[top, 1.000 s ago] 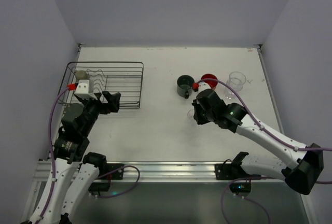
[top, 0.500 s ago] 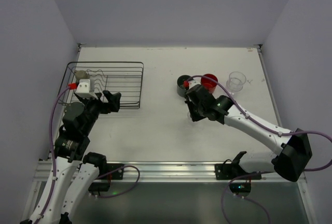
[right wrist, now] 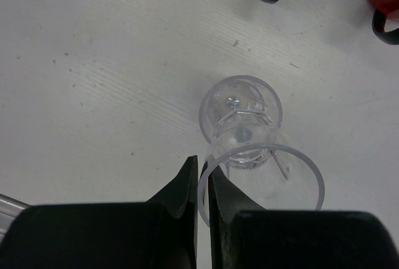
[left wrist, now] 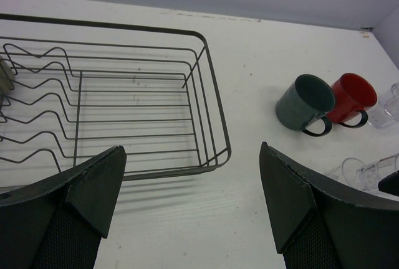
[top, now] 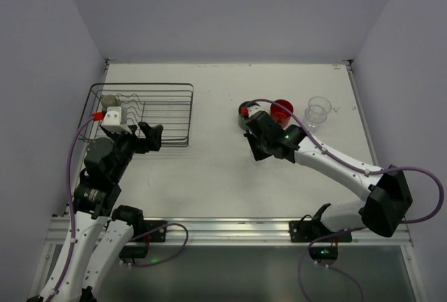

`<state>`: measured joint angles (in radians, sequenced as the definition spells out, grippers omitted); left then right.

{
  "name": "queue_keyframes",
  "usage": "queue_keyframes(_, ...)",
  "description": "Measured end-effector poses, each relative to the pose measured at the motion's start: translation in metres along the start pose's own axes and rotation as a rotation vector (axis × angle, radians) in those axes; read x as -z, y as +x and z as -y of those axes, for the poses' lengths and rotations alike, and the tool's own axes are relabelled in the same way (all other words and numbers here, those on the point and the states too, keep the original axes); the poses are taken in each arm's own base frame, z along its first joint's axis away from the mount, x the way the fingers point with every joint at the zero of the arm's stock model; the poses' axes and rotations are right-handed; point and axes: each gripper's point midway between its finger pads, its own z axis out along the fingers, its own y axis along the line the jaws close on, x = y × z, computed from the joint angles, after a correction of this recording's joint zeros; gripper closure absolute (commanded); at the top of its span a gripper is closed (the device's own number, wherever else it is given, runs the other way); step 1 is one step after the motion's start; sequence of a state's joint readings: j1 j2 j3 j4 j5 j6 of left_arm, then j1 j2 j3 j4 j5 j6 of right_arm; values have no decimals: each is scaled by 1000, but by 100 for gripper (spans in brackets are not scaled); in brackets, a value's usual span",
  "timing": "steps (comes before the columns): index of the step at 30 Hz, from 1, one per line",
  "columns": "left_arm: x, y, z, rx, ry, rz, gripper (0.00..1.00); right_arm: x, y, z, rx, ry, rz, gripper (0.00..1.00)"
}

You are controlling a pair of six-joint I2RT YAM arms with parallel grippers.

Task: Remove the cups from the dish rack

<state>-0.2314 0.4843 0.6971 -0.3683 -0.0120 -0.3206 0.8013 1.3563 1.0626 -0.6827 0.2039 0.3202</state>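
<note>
Bare table (top: 209, 176) lies open between the dish rack (left wrist: 137, 101) and the grey-green mug (left wrist: 305, 103) beside the red mug (left wrist: 352, 96).

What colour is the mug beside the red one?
Dark grey-green mug; left wrist view shows it best.

This was plainly a robotics lab, a closed test cell of some kind. A white table (top: 209, 183) stood boxed in on three sides by plain pale walls (top: 230, 8). Along its near edge ran an aluminium rail (top: 223, 231). Bolted to it were a left arm (top: 105, 166) and a right arm (top: 335, 166), both white and black, trailing lilac cables (top: 68, 169). The homely things were few: a wire dish rack (top: 167, 114), a red mug (left wrist: 352, 96), a dark grey-green mug (left wrist: 305, 101) and some clear glasses.
</note>
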Motion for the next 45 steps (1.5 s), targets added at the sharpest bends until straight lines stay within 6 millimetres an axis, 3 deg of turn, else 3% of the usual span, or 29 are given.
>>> queue_keyframes(16, 0, 1, 1, 1, 8, -4, 6, 6, -9, 0, 5, 3, 16, 100)
queue_keyframes(30, -1, 2, 0, 1, 6, -7, 6, -20, -7, -7, 14, -2, -14, 100)
queue_keyframes(38, -5, 6, -8, 2, -41, -22, 6, -22, -10, -5, 10, 16, 0, 64)
queue_keyframes(45, -16, 11, -20, 20, -127, -94, 6, -22, -12, -5, 10, 13, 13, 50)
